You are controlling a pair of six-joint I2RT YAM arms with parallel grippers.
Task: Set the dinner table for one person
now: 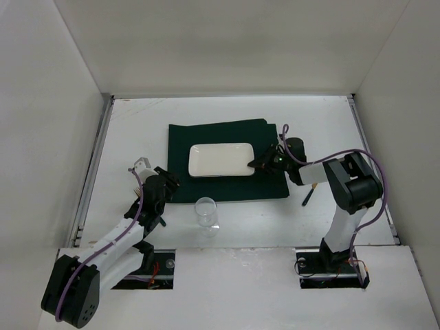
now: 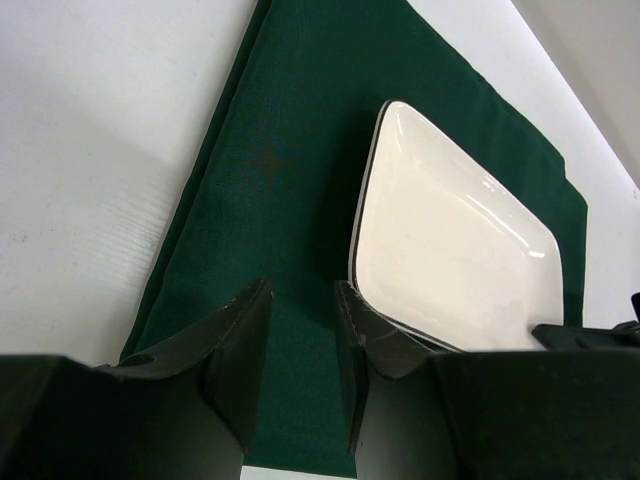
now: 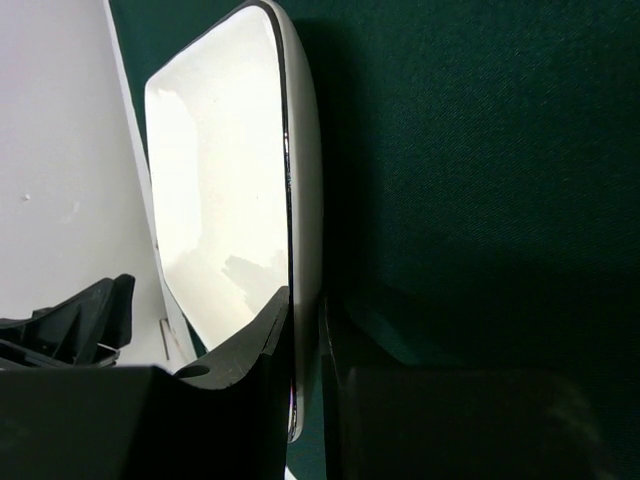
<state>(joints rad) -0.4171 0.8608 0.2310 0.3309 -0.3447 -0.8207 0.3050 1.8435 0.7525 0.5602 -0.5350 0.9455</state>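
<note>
The dinner table [image 1: 137,124] is a plain white top. On it lies a dark green placemat [image 1: 227,137] with a white rectangular plate [image 1: 221,159] on top. My right gripper [image 1: 258,163] is at the plate's right end. In the right wrist view the gripper [image 3: 305,340] is shut on the plate's rim [image 3: 300,200], one finger above it and one below. My left gripper [image 1: 165,183] hovers at the placemat's near left corner. In the left wrist view it [image 2: 300,335] is open and empty over the green cloth [image 2: 280,160], just left of the plate [image 2: 450,250].
A clear drinking glass [image 1: 206,213] stands on the table just in front of the placemat. A dark utensil [image 1: 308,196] lies on the table to the right of the placemat, beside the right arm. White walls close in the table on three sides.
</note>
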